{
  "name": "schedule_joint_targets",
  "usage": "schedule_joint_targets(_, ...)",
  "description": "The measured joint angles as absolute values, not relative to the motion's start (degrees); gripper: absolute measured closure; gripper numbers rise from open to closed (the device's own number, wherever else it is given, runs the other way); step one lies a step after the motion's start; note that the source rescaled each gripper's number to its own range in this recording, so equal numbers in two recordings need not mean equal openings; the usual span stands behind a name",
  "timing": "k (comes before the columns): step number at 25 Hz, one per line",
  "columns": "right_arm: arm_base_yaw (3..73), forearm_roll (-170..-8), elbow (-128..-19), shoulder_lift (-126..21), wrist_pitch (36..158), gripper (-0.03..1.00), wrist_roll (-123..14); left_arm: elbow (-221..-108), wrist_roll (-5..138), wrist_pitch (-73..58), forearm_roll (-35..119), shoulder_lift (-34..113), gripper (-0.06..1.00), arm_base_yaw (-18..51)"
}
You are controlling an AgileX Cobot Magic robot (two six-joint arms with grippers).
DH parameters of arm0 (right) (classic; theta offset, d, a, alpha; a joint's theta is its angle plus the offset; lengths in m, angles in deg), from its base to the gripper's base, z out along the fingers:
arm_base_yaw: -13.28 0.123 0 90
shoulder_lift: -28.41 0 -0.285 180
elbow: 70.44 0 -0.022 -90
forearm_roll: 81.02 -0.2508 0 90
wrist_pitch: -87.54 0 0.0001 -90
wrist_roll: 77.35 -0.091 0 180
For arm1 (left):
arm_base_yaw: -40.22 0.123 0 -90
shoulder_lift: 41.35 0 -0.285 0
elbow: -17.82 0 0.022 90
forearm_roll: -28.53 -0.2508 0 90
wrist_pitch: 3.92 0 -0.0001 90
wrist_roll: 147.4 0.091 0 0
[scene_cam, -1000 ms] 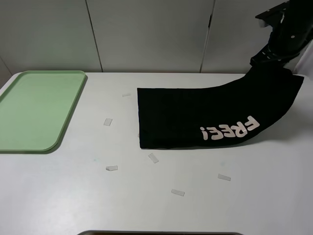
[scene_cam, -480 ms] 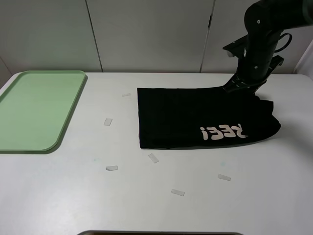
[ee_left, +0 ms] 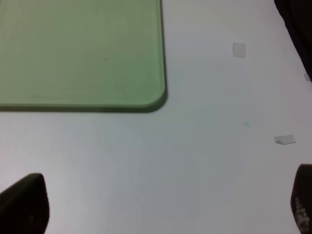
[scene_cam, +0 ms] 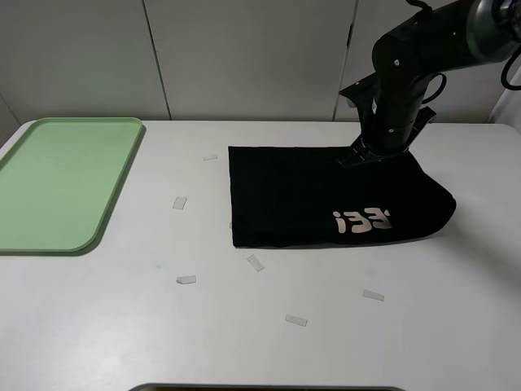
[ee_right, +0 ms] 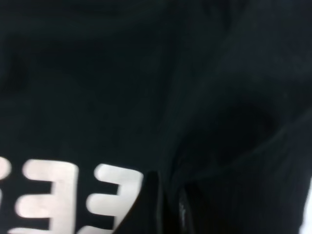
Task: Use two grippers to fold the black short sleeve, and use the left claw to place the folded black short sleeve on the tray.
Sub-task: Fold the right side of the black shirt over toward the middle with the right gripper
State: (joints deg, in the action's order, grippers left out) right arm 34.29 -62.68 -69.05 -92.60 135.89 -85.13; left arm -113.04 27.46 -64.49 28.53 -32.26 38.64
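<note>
The black short sleeve [scene_cam: 285,195], lying right of the tray [scene_cam: 65,183], is being pinched at its far edge by the closed right gripper [scene_cam: 364,155]; the left gripper [ee_left: 156,209] is being held wide open, empty.

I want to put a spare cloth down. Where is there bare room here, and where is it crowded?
Bare: the tray; the table between tray and near edge; the near right corner. Crowded: paper strips dot the gap between tray and shirt and the table before the shirt; the right gripper is at the shirt's far edge.
</note>
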Motion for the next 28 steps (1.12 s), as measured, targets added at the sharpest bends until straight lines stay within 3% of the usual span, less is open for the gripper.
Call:
schedule_joint_targets(4, 34.79, -63.47, -68.93, -92.78, 134.95, 0.97, -87.56, -113.04, 27.46, -64.49, 28.53, -32.26, -0.05, 38.64)
schedule_joint_targets(7, 34.79, -64.14, -68.93, -92.78, 134.79, 0.89, -88.96, -113.04, 27.46, -64.49, 28.53, -32.26, -0.05, 38.64)
schedule_joint_targets(10, 34.79, -66.95, -68.93, -92.78, 134.59, 0.61, -89.78, -113.04, 27.46, -64.49, 28.53, -32.26, -0.05, 38.64)
schedule_joint_targets(11, 34.79, -68.19, -68.93, -92.78, 134.54, 0.42, -89.99, -113.04, 27.46, -64.49, 28.53, -32.26, -0.05, 38.64)
schedule_joint_targets(13, 34.79, -70.86, -68.93, -92.67, 134.54, 0.15, -90.01, -113.04, 27.46, -64.49, 28.53, -32.26, -0.05, 38.64)
schedule_joint_targets(15, 34.79, -73.31, -68.93, -92.05, 134.62, 0.03, -90.01, -113.04, 27.46, -64.49, 28.53, -32.26, -0.05, 38.64)
schedule_joint_targets(20, 34.79, -74.24, -69.04, -87.68, 134.51, -0.03, -89.74, -113.04, 27.46, -64.49, 28.53, -32.26, -0.05, 38.64)
schedule_joint_targets(28, 34.79, -65.26, -69.21, -82.75, 133.13, -0.03, -90.57, -113.04, 27.46, -64.49, 28.53, -32.26, -0.05, 38.64)
